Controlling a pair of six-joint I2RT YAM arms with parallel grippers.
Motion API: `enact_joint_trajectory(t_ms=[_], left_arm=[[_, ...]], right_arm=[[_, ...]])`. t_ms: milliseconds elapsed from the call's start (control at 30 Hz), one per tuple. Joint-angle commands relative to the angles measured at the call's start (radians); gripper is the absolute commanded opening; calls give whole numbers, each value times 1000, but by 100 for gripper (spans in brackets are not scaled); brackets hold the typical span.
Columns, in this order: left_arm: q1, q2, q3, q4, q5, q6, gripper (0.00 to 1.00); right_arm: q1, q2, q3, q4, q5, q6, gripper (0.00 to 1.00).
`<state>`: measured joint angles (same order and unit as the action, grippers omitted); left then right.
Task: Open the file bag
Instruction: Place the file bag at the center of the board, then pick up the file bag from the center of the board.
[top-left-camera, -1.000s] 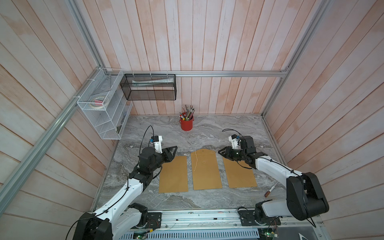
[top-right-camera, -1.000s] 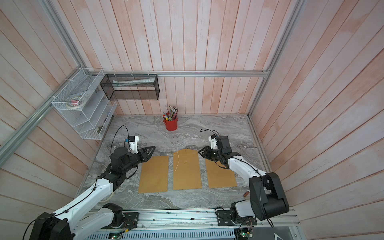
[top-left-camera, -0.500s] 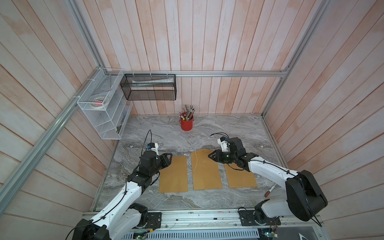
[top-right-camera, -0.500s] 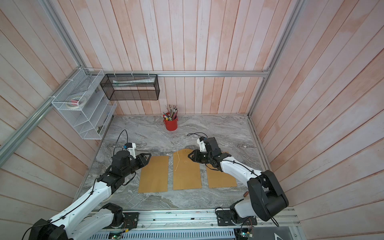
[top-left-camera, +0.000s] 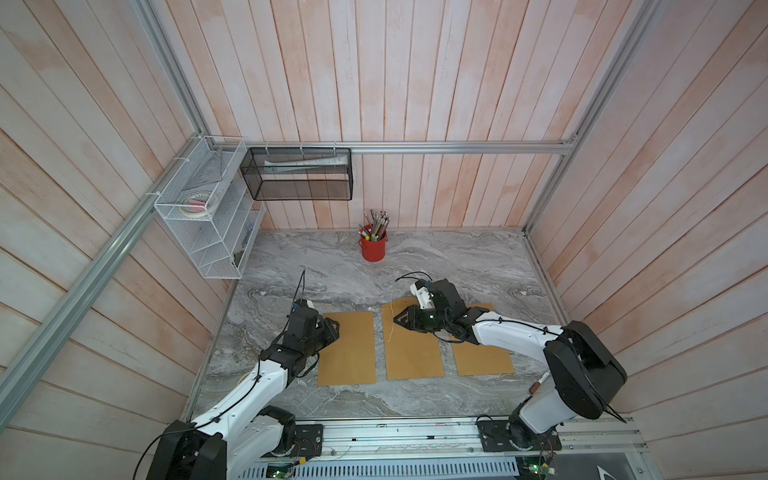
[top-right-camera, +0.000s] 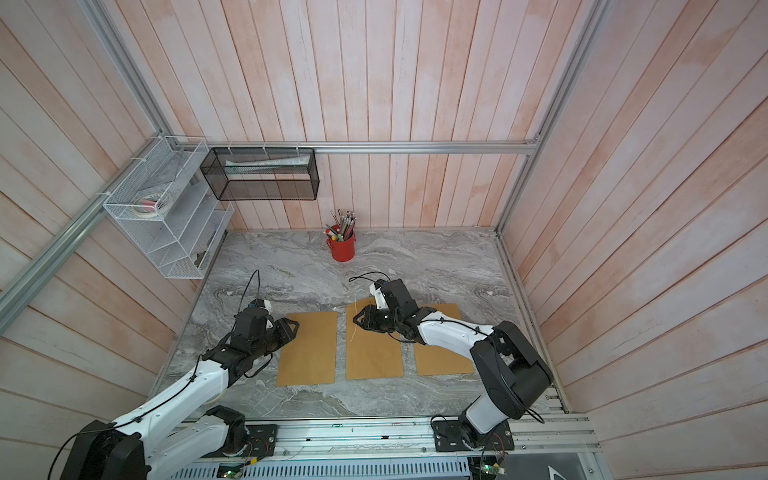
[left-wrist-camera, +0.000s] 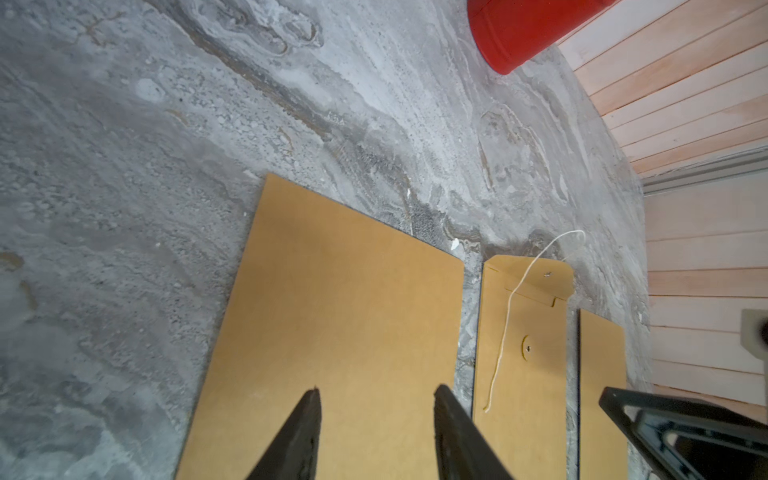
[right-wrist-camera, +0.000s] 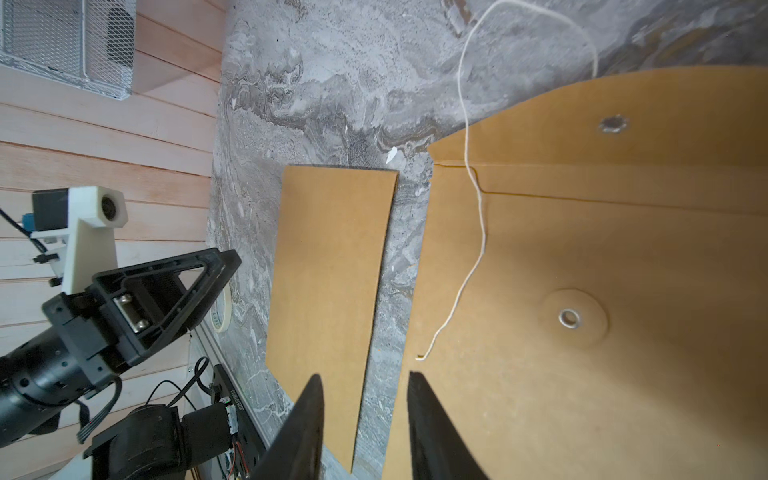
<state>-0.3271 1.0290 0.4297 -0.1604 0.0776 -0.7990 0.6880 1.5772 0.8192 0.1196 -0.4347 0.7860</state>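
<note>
Right wrist view: my right gripper (right-wrist-camera: 361, 376) hangs part-open and empty over the file bag (right-wrist-camera: 582, 257) edge beside its unwound string (right-wrist-camera: 473, 232), the flap already open. In a top view the file bag lies lower centre. My left gripper (left-wrist-camera: 376, 388), parted and empty, hovers over the neighbouring brown sheet (left-wrist-camera: 332, 299).

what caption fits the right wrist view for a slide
Open right gripper hovers at the edge of the middle file bag, flap unfolded, white string lying loose.

red pen cup (top-left-camera: 373, 250), white rack (top-left-camera: 198, 232), black basket (top-left-camera: 300, 190)
</note>
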Motion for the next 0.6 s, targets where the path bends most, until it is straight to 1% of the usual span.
enact_joint_trajectory(t_ms=[0,333,567], left_arm=[[5,12,-7,-22,-39,-12,44],[5,75,20,-62,-92,6,42],[6,82,26,-94,-143,9,40]], right_arm=[[17,31,35,59,15,35,36],[75,152,122,81,-10,57,36],[107,230,177,68,-17,70,36]])
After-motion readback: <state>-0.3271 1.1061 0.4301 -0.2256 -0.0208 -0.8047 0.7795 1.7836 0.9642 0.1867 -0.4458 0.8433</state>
